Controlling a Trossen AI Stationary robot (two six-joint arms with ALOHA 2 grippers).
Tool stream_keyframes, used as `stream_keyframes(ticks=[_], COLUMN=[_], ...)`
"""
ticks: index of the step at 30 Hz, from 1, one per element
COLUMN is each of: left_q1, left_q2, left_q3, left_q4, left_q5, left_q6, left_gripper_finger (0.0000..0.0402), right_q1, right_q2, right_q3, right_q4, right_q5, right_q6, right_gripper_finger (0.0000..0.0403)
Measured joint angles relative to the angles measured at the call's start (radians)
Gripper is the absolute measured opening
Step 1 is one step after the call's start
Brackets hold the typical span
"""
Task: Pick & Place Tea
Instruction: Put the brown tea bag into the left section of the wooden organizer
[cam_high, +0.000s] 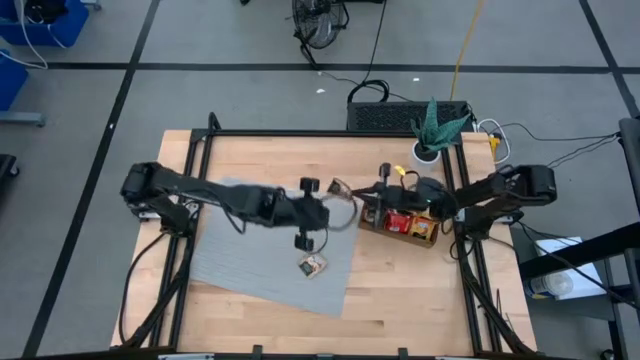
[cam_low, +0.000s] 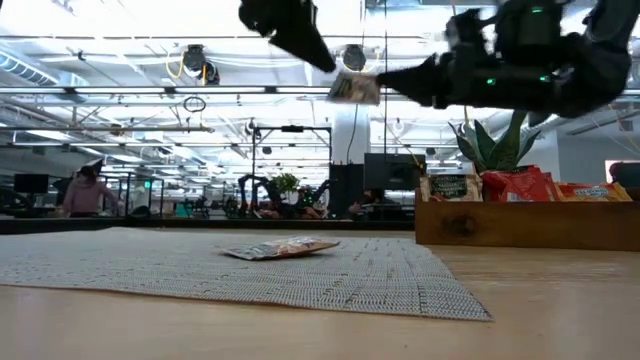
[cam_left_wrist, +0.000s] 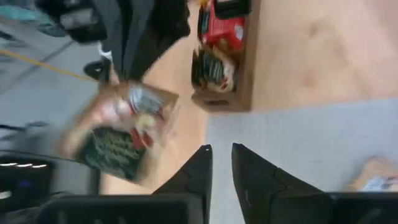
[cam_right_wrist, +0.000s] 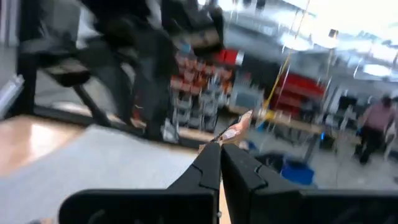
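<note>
My right gripper (cam_right_wrist: 221, 146) is shut on one tea sachet (cam_low: 352, 88), held in the air above the far right part of the grey mat (cam_high: 260, 250). My left gripper (cam_left_wrist: 221, 152) hangs beside the sachet. Its fingers stand slightly apart with nothing between them. In the low view it shows at the top centre (cam_low: 325, 60). A second tea sachet (cam_high: 312, 265) lies flat on the mat. At the right stands the wooden tray (cam_low: 500, 225) with several sachets upright in it. My right gripper pinches the sachet's edge (cam_right_wrist: 231, 132) between its shut fingertips. It comes roughly level from the table's right. The sachet sticks out past the fingertips (cam_low: 385, 78) toward the table's left, lifted clear of the mat and tray.
A potted plant (cam_high: 435, 130) and a black box (cam_high: 385, 115) stand at the far right, behind the tray. Black frame rails (cam_high: 470, 260) run along the table's sides. Bare wood (cam_high: 400, 290) lies near the front right. A person (cam_low: 80, 190) stands far off in the room.
</note>
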Motion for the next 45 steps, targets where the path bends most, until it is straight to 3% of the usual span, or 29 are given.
stream_keyframes(ticks=[4,10,14,18,24,35,45], left_q1=[0.063,0.141,0.184,0.225,0.257,0.268,0.262], left_q2=[-0.039,-0.061,-0.057,-0.059,-0.056,-0.04,0.03], left_q3=[0.002,0.001,0.0,-0.001,-0.001,0.0,-0.002], left_q4=[0.056,0.159,0.184,0.146,0.068,0.12,0.181], left_q5=[0.115,0.304,0.323,0.259,0.257,0.479,0.491], left_q6=[-0.024,-0.1,-0.191,-0.306,-0.368,-0.511,-0.521], left_gripper_finger=[0.0041,0.0008,0.0006,0.0026,0.0057,0.0167,0.0182], right_q1=[0.031,0.062,0.085,0.105,0.109,0.109,0.109], right_q2=[0.01,0.01,0.009,0.009,0.009,0.009,0.009], right_q3=[-0.075,-0.097,-0.094,-0.094,-0.094,-0.094,-0.093], right_q4=[0.155,0.166,0.172,0.169,0.167,0.176,0.182], right_q5=[0.02,0.045,0.053,0.1,0.099,0.098,0.096], right_q6=[-0.015,-0.055,-0.098,-0.137,-0.152,-0.168,-0.166], right_gripper_finger=[0.0,0.0,0.0,0.0,0.0,0.0,0.0])
